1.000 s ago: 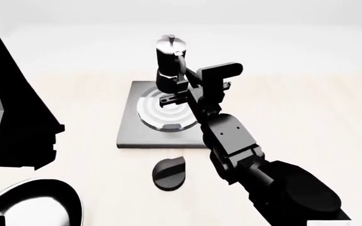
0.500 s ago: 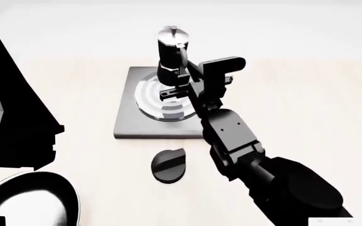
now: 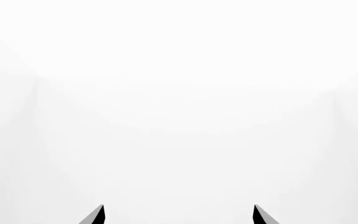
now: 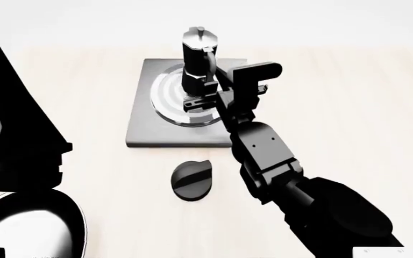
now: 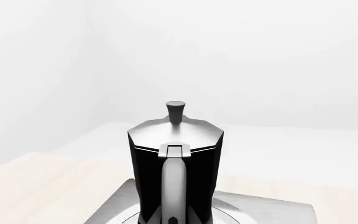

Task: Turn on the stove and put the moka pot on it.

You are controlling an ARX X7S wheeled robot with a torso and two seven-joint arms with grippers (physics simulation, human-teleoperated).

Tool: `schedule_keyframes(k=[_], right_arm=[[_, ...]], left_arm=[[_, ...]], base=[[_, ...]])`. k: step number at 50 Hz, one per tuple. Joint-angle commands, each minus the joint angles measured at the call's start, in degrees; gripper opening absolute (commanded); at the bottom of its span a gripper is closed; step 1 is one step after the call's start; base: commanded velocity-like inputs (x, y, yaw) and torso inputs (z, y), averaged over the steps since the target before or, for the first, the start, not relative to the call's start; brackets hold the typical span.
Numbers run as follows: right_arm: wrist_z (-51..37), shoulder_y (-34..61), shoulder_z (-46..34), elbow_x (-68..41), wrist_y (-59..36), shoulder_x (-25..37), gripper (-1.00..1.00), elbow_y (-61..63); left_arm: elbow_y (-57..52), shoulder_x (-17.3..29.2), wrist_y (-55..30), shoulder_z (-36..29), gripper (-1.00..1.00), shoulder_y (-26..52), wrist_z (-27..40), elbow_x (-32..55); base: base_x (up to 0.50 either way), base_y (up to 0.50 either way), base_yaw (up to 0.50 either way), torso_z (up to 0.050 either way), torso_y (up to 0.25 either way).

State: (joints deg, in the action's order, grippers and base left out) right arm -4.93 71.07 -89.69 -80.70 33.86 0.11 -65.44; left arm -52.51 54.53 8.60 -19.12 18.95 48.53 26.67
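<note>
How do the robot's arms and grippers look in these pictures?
The right arm is matte black, built of rounded, blocky segments, ending in a black right gripper under a boxy bracket. No cables or markings show. Of the left gripper, only two dark pointed fingertips appear in the left wrist view, but it shows large and dark at the left edge of the head view.

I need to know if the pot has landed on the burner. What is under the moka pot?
Under the moka pot lies the stove, its ringed burner showing beside the base. Whether the base touches it cannot be seen: the right gripper covers the bottom edge.
</note>
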Motion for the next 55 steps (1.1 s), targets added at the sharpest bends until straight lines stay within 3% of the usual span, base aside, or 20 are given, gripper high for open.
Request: schedule_keyframes(k=[1,42,43,55], right_arm=[[0.06,0.97,1.52,2.45,0.13,-0.11,-1.0,0.6],[0.79,-1.19,1.45,1.49,-0.85,-0.11,-1.0,-0.22],[0.74,-0.82,1.45,1.36,-1.25,-0.11,1.0,-0.17],[0.8,-0.49,1.36,1.37,-1.5,-0.11,1.0,0.07]], left_arm=[[0.12,-0.22,0.14,-0.15,1.0,-0.11,-0.09,-0.22],[1.21,-0.95,2.32,-0.06,1.0,-1.19,-0.79,-0.82],[1.21,-0.97,2.32,-0.05,1.0,-1.14,-0.79,-0.82],[1.08,-1.07,2.01,-0.16,1.0,-0.88,-0.88,-0.76]], base=[[0.0,0.0,0.0,0.0,-0.096],[0.0,0.0,0.0,0.0,-0.013],[0.0,0.0,0.0,0.0,0.0],[0.0,0.0,0.0,0.0,0.0]])
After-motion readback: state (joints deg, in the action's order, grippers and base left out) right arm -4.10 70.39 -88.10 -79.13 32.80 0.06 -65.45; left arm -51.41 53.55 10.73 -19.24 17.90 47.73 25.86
